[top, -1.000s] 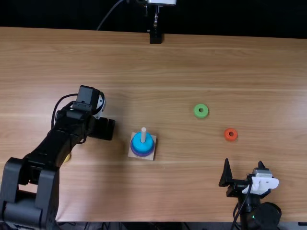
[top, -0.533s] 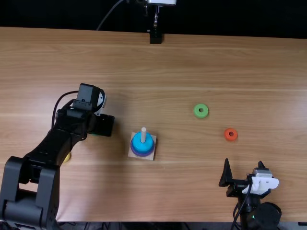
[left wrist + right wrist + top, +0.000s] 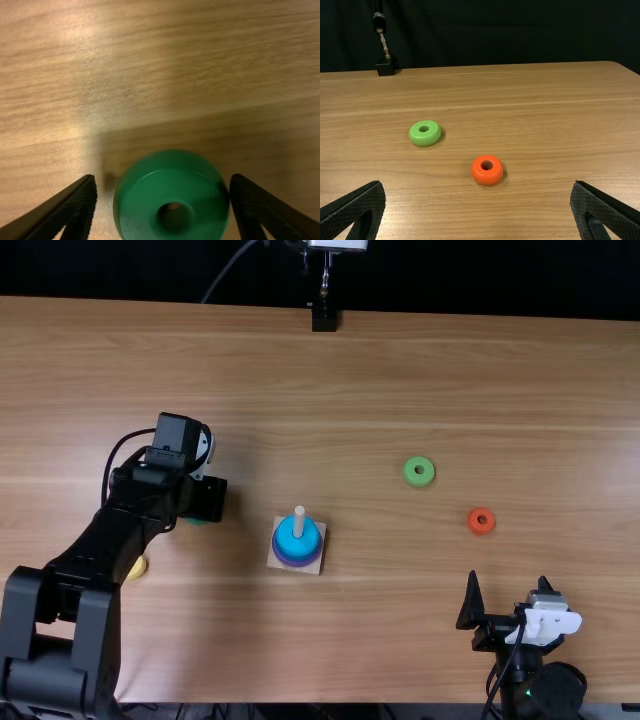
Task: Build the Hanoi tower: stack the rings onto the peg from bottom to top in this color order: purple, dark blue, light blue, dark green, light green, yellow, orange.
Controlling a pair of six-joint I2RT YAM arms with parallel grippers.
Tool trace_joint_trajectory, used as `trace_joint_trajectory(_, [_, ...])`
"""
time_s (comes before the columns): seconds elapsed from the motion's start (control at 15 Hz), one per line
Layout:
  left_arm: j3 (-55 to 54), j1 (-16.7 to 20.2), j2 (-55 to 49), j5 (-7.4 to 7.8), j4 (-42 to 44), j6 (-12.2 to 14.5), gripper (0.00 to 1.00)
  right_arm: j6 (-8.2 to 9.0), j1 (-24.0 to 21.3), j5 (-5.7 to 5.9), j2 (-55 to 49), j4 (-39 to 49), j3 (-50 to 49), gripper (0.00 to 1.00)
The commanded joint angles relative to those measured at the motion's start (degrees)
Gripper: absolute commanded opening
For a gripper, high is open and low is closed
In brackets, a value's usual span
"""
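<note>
Finding the left gripper low above the bench, left of the peg, with a stretch of bench running between. Reading its jaws as spread, one on each side of the dark green ring; closely flanking the ring's rim on one side and leaving a narrow gap on the other. Placing that ring on the bench.

Noting the square base near the bench's middle, with the peg upright. Seeing the light blue ring around the peg above a purple-blue band; being unable to tell the lower rings apart. Seeing the peg's tip rising above the light blue ring.

Logging the yellow ring beside the left arm, partly hidden by it. Recording the light green ring to the right of the base and farther from the near edge, well apart from it; placing the orange ring farther right and nearer.

Finding the right gripper toward the near edge, holding its jaws wide apart with nothing between, and having room ahead before the orange ring. Marking a black stand at the far edge.
</note>
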Motion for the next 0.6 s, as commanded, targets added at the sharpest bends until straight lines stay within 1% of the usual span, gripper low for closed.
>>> trace_joint_trajectory(0.0, [1.9,1.0,0.9,-0.42,-0.8,0.5,1.00,-0.07,-0.6,0.63,-0.7,-4.3,-3.9,1.00])
trace_joint_trajectory(0.53, [1.2,1.0,1.1,-0.32,-1.7,0.5,1.00,-0.07,-0.6,0.63,-0.7,-4.3,-3.9,1.00])
